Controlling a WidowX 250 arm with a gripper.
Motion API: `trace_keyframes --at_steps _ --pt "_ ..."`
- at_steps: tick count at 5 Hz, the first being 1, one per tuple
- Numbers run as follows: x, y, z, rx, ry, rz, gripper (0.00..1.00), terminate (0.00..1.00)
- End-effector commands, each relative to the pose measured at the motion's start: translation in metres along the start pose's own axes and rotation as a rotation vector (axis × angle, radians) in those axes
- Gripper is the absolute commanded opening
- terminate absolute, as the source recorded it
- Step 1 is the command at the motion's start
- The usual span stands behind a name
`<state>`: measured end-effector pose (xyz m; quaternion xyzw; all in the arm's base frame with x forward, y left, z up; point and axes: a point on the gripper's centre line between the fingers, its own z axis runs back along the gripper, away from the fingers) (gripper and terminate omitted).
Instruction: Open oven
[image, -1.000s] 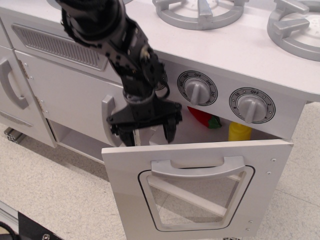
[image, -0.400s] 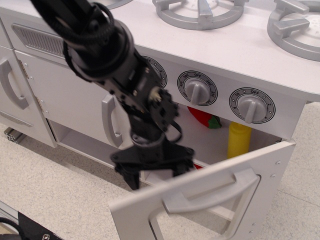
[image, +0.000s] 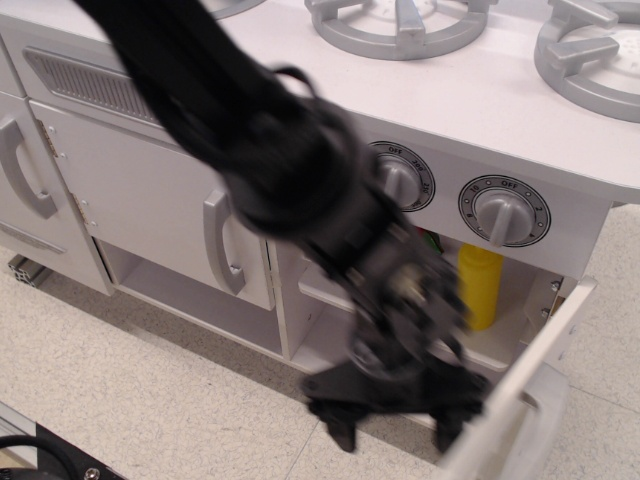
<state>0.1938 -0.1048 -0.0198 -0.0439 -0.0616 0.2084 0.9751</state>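
The oven sits under the knob panel of the pale grey toy kitchen. Its door hangs far open and shows almost edge-on at the lower right, with part of the silver handle visible. The cavity is exposed. My gripper is low in front of the cavity, just left of the door's edge, pointing down. Its dark fingers are spread apart with nothing between them. The arm is motion-blurred and hides the cavity's middle.
A yellow bottle stands inside the oven at the right. Two knobs are above it. A cabinet door with a vertical grey handle is to the left. Burners sit on the top. The floor is speckled tile.
The oven door has swung from partly open to far open, now nearly edge-on. My gripper has moved down and right along with it, from beside the cabinet handle to low in front of the cavity.
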Motion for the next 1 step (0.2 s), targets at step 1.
trace_keyframes --at_steps 1 --pt "-0.0193 -0.0124 0.0074 0.021 -0.002 -0.146 1.0 1.0"
